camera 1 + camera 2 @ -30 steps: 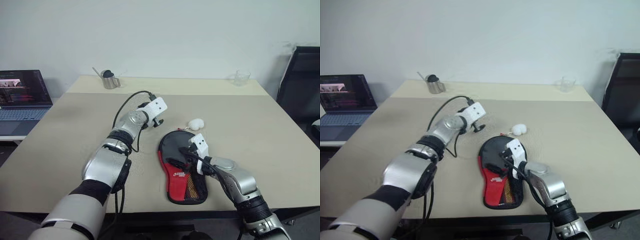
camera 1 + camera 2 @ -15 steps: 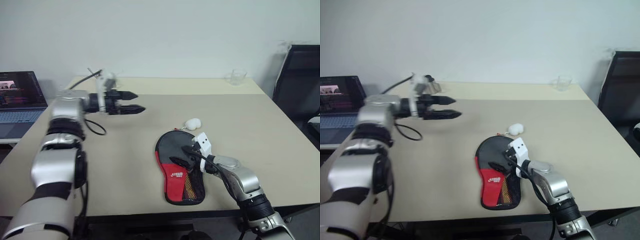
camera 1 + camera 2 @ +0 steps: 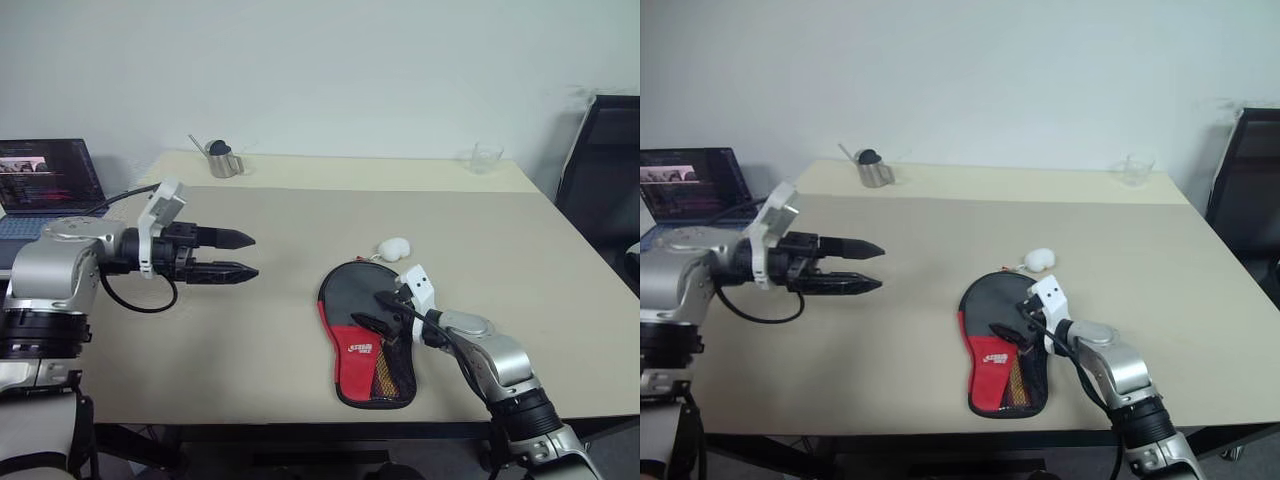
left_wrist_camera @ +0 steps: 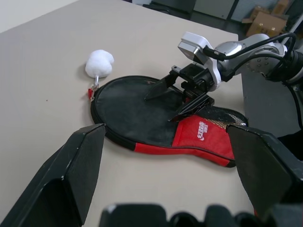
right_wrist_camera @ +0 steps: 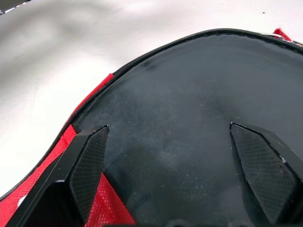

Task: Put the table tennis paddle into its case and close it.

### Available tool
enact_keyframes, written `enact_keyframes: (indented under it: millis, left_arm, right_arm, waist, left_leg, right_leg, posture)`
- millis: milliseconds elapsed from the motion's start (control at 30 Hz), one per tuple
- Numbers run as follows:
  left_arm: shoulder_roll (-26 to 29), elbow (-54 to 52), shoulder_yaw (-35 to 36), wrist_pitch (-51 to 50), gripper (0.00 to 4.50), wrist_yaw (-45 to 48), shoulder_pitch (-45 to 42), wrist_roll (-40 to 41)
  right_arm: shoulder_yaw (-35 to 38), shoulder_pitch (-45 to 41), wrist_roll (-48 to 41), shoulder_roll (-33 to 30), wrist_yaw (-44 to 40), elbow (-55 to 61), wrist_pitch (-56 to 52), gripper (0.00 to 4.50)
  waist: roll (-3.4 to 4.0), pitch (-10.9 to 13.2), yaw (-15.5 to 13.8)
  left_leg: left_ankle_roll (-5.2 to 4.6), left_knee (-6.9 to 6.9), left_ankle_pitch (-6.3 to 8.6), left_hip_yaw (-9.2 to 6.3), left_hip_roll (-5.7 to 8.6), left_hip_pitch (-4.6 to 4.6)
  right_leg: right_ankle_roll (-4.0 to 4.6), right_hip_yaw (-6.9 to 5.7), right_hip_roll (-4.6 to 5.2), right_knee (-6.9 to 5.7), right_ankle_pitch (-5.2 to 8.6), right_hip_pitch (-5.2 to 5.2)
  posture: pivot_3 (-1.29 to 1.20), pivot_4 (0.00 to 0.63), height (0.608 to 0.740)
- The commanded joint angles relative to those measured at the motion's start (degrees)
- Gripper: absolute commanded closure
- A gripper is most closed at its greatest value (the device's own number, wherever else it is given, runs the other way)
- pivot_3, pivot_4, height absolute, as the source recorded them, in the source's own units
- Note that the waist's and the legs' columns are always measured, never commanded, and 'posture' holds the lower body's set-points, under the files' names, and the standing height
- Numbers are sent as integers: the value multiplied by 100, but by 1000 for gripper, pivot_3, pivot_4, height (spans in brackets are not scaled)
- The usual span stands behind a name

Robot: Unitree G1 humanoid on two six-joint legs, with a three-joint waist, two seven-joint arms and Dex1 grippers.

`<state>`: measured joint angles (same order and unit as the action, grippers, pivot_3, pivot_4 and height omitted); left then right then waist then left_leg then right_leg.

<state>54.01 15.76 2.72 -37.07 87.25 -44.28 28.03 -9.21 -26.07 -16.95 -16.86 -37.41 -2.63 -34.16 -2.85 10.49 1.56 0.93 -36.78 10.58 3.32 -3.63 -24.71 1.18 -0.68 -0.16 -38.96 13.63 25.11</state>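
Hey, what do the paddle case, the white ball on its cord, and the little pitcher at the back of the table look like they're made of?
The case looks like matte black fabric, with a red panel and mesh at the narrow end. The white ball looks soft and fuzzy, probably plush or foam. The pitcher looks like brushed metal, likely steel, given its grey sheen.

We see two arms of brushed silver metal with black joint rings. At the left of the frame, the left tool [image 3: 232,255] has two tapered black fingers behind a white angular camera block, with a black cable looping beneath the wrist. At lower right, the right tool [image 3: 378,309] carries the same white block with small dark screw holes, black pointed fingers and a thin black cable along its silver forearm.
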Motion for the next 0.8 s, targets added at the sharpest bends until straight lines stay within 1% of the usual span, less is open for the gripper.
enact_keyframes:
  millis: [33, 133, 167, 233, 367, 400, 467, 567, 633, 700, 800]
  left_arm:
    - [-85, -229, 22, 91, 85, -109, -94, 28]
    - [-153, -394, 5, 155, 85, -290, 14, -40]
    - [-196, -483, -10, 267, 85, -408, 86, -117]
    - [-306, -606, -32, 391, 85, -697, 185, -243]
    - [-620, -988, -170, 606, 85, -1173, 406, -427]
    - [-816, -1133, -259, 620, 85, -1363, 465, -464]
    - [-1146, -1277, -403, 685, 85, -1665, 540, -550]
    - [-1658, -1220, -604, 855, 85, -2164, 536, -785]
    - [-2018, -1056, -651, 944, 85, -2502, 485, -866]
    - [-2348, -931, -658, 970, 85, -2754, 427, -854]
    - [-2757, -782, -884, 1137, 85, -3061, 405, -1079]
  right_arm:
    - [222, -86, -87, -230, -79, 373, -108, 0]
    - [373, -186, -311, -670, -292, 1163, -470, 0]
    - [485, -228, -453, -879, -400, 1475, -642, 0]
    - [752, -301, -789, -1230, -568, 1974, -957, 0]
    - [1412, -487, -1559, -1862, -903, 2608, -1477, 0]
    - [1585, -678, -1640, -1952, -853, 2562, -1501, 0]
    - [1766, -1088, -1612, -1940, -576, 2258, -1472, 0]
    - [1931, -1907, -1255, -1448, 481, 1235, -1524, 0]
    - [1844, -2293, -948, -1178, 1040, 529, -1622, 0]
    - [1726, -2517, -727, -997, 1326, 23, -1620, 0]
    - [1575, -2881, -322, -678, 1798, -907, -1458, 0]
  waist:
    - [0, 0, 0]
    - [7, 6, 0]
    - [7, 6, 2]
    - [13, 9, -2]
    - [12, 9, -9]
    - [12, 9, -12]
    - [13, 9, -6]
    - [13, 9, 16]
    - [12, 8, 24]
    - [12, 8, 12]
    - [12, 8, 11]
  left_leg:
    - [0, 1, 0, 1, 0, 0]
    - [0, 1, 0, 3, 0, -8]
    - [0, 2, 0, 2, 0, -9]
    - [0, 6, 0, 1, 0, -9]
    - [0, 11, 1, 3, 1, -7]
    - [0, 12, 1, 3, 1, -7]
    - [0, 12, 1, 4, 1, -6]
    - [0, 4, 0, 4, 0, -1]
    - [0, 3, 0, 7, -1, 0]
    - [-1, 5, 0, 7, 0, 0]
    - [-1, 8, 0, 10, 1, -12]
  right_leg:
    - [-1, 0, -1, 0, 0, 0]
    - [-6, 2, -2, -1, -4, 9]
    - [-29, 4, -3, 1, -17, 11]
    - [-31, 6, -3, 3, -17, 13]
    - [-28, 2, -10, 4, -15, 13]
    - [-27, 1, -12, 4, -14, 13]
    - [-26, 2, -15, 4, -15, 12]
    - [-27, 9, -15, -1, -21, 10]
    - [-26, 11, -18, -2, -24, 10]
    - [-26, 10, -19, -2, -24, 10]
    - [-27, 12, -22, 3, -23, 16]
  posture:
    - [0, 150, 740]
    - [0, 150, 740]
    - [0, 150, 740]
    - [0, 150, 740]
    - [0, 150, 740]
    - [0, 150, 740]
    - [0, 150, 740]
    - [0, 150, 740]
    - [0, 150, 740]
    - [0, 150, 740]
    - [0, 150, 740]
